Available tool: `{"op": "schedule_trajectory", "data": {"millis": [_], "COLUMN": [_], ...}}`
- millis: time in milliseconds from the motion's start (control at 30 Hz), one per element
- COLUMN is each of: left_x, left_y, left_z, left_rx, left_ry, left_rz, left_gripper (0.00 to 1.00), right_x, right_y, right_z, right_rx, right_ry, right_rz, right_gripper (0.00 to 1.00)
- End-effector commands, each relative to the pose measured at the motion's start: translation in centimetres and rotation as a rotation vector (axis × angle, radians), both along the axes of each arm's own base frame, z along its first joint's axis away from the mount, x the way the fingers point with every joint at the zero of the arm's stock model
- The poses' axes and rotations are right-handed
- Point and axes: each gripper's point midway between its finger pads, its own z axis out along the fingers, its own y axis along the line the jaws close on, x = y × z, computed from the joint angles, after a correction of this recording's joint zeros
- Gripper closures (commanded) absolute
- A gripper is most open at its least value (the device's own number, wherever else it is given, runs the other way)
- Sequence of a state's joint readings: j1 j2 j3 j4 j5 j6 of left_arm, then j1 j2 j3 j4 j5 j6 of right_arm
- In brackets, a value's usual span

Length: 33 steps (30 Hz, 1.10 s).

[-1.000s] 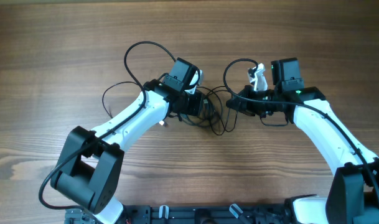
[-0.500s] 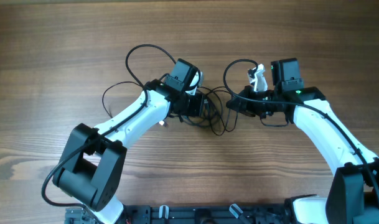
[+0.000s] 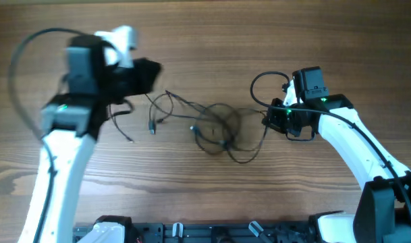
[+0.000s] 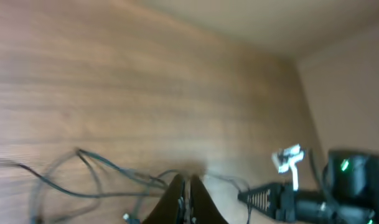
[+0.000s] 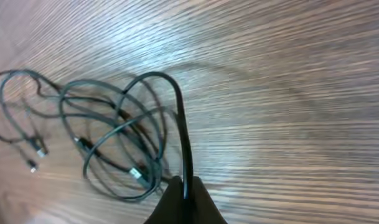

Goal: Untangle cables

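Observation:
The cables (image 3: 218,128) lie as thin black cords on the wooden table, one loose coil in the middle and strands with small plug ends trailing left to about (image 3: 151,127). My right gripper (image 3: 269,119) is at the coil's right edge. In the right wrist view it (image 5: 184,186) is shut on one black cord that arcs up and over into the coil (image 5: 114,137). My left gripper (image 3: 151,71) is raised at the upper left and motion-blurred. In the left wrist view its fingers (image 4: 188,190) are shut above blurred strands (image 4: 102,171). I cannot tell whether it pinches a strand.
Thicker black wires fixed to the arms loop above the left arm (image 3: 30,54) and beside the right wrist (image 3: 262,81). The right arm shows in the left wrist view (image 4: 313,196). The arm bases stand at the table's front edge (image 3: 205,233).
My left arm has swung fast from the knot to the upper left and risen. The bunched cables have spread leftward into a loose coil with trailing strands. My right gripper has barely moved.

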State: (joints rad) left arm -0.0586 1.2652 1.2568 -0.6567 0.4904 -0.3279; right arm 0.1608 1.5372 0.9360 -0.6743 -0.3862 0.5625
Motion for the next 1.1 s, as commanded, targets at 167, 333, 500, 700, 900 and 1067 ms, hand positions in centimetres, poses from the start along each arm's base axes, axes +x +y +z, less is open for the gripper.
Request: {"op": "schedule_trajectory", "data": {"millis": [167,333,500,700,900,1067], "left_x": [-1.2,-2.2,-2.4,-3.4,-4.6,-5.1], "left_y": [4.5,1.7,-2.4,-7.4,-10.0,-10.7], "left_z": [0.9,-2.9,-7.3,-13.4,-18.8,-21.1], "left_rx": [-0.115,-0.116,-0.100,-0.050,0.072,0.216], "left_ry": [0.056,0.224,0.385,0.575,0.689,0.682], "left_rz": [0.088,0.011,-0.099,-0.231,-0.282,-0.282], "left_gripper": [0.95,0.67,0.35,0.25,0.21,0.20], "right_x": [0.4,0.7,0.3,0.7,0.9,1.6], "right_y": [0.5,6.0,9.3,9.6,10.0,10.1], "right_z": [0.1,4.6,10.4,11.2,12.8,13.5], "right_rx": [0.022,0.358,0.676,0.705,0.768,0.781], "right_ry": [-0.017,-0.202,-0.372,-0.397,-0.437,-0.448], "right_rz": [0.030,0.317,0.502,0.506,0.530,0.512], "right_gripper": [0.96,0.96,0.96,0.96,0.96,0.96]}}
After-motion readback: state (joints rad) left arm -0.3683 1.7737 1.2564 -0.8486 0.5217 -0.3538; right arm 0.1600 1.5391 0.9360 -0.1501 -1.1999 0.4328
